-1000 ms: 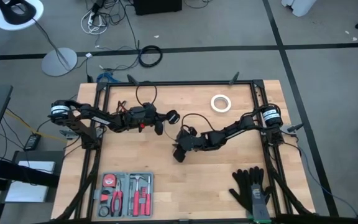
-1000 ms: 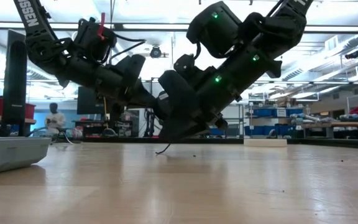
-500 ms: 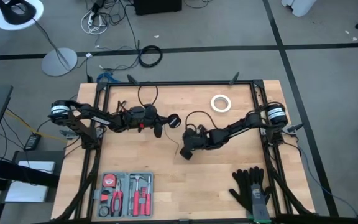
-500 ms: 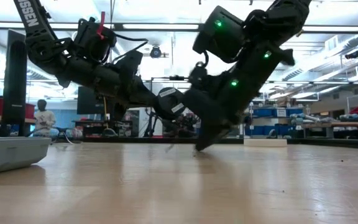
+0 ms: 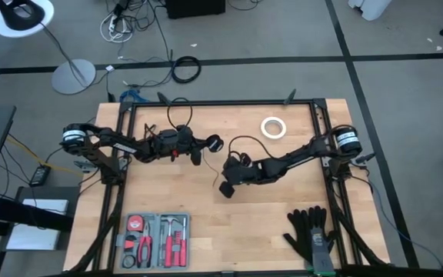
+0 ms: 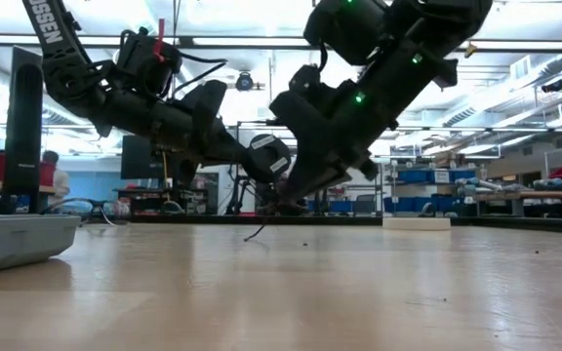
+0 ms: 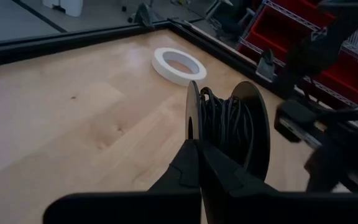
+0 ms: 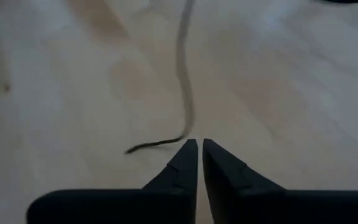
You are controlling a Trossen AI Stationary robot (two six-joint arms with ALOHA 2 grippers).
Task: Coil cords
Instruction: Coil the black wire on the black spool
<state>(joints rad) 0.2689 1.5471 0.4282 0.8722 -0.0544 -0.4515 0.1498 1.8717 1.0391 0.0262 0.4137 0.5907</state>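
Note:
A small round black spool (image 7: 229, 127) with thin black cord wound between its two discs sits in my left gripper (image 7: 199, 144), left of the table's middle (image 5: 214, 143). A loose stretch of the cord (image 8: 184, 74) lies on the wood. Its free end (image 8: 143, 148) curls away just beside the tips of my right gripper (image 8: 199, 144), which is shut. That gripper slants down at mid-table (image 5: 225, 188), with its tips slightly above the wood (image 6: 286, 200). The cord's end (image 6: 254, 235) dangles onto the table below it. My left gripper pinches the rim of the spool's nearer disc (image 7: 193, 127) between its two fingers. The fingers come about level from the table's left. The spool is lifted clear of the table and stands on edge. My right gripper: the cord bends right at one fingertip (image 8: 188, 149), and I cannot tell whether it touches.
A white tape ring (image 5: 273, 128) lies at the far right of the table. A tool tray (image 5: 157, 231) sits at the near left and black gloves (image 5: 310, 231) at the near right. Black frame rails (image 5: 221, 103) run along the far edge and both sides.
My right gripper moved toward the table's right edge and dipped its tips down to the wood. It then swung back toward the spool and rose a little. The cord's loose end still trails on the table. My left gripper kept the spool still.

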